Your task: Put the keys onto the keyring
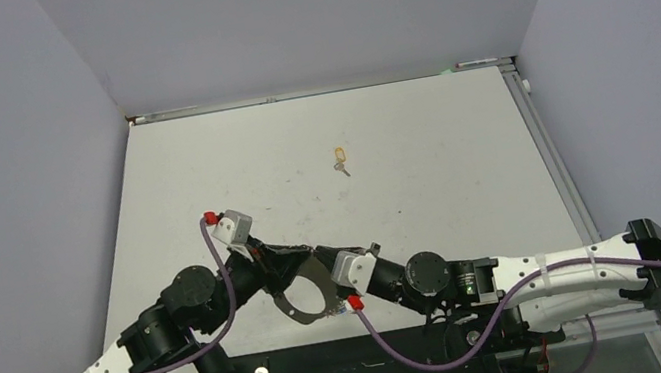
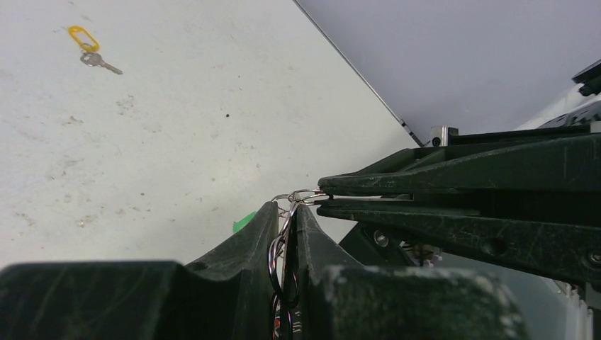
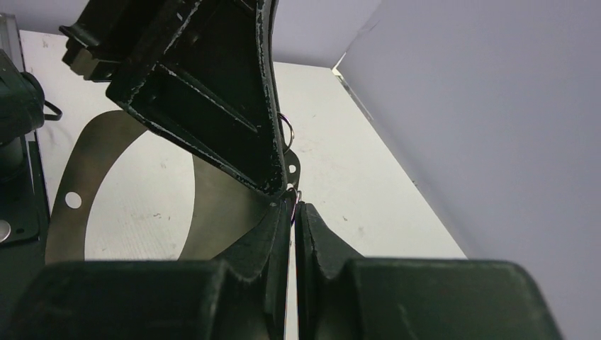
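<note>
A scuffed white table (image 1: 453, 156) fills the frame, with two black-and-white robot arms reaching in from its near edge and meeting just left of centre, close to the near side.

Under their meeting point is the large oval keyring (image 1: 288, 307), a flat, dull grey metal band. Most of its loop spreads out to the near left of the fingers. From the right wrist it shows as a broad band (image 3: 65, 234) curving in behind the left gripper's black body.

The left gripper (image 2: 285, 209) is clenched, its two black fingers pinched almost together on thin dark wire. This appears to belong to the keyring, though the narrow slot hides where the wire leads. A green plastic tag (image 2: 244, 222) peeks out just beside the left finger.

The right gripper (image 3: 293, 207) comes in from the right, tip to tip with the left one. Its jaws are pressed tight on a small silver wire loop (image 2: 303, 195) that juts out just above the left fingertips.

A small silver key with a yellow-orange plastic tag (image 1: 339, 158) lies alone on the far half of the table, well apart from both grippers and the keyring, and untouched.
</note>
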Robot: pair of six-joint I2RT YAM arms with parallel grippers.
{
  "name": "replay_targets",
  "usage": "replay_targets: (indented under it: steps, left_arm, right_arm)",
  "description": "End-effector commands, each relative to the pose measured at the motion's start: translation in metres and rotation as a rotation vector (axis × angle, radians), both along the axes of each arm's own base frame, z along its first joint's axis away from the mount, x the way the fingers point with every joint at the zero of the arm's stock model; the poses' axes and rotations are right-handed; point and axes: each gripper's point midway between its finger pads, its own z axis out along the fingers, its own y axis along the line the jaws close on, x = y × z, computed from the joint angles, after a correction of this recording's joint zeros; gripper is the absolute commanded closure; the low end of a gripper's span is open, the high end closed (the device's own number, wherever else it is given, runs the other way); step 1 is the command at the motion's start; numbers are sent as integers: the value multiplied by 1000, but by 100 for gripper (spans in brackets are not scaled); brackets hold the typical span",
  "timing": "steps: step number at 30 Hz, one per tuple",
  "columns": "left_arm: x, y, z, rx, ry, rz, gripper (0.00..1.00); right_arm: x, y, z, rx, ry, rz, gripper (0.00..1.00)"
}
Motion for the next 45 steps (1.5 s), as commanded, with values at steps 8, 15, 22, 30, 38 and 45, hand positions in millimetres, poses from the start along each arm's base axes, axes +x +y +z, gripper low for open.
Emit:
replay_targets:
  steps: [8,15,22,30,38,45]
  left_arm:
    - [0,24,90,-488,-68,75,100]
    - [-6,23,83,-498,-149,33,100]
    - [-23,24,72,-393,-400,-64,100]
    - [-65,19,76,-377,-621,-283,100]
    - [-100,10,92,-280,-742,-502,100]
    - [-118,12,99,-283,-811,-596,100]
  right_arm:
    - [-6,-13,-6,107,-36,-67,95]
    - [1,-14,0,260,62,-152,95]
    - [-36,-15,25,299,126,50,89]
    - [-84,-32,51,227,243,320,28]
    - [-101,-22,47,129,288,398,22]
    - [-112,-7,29,82,324,446,20]
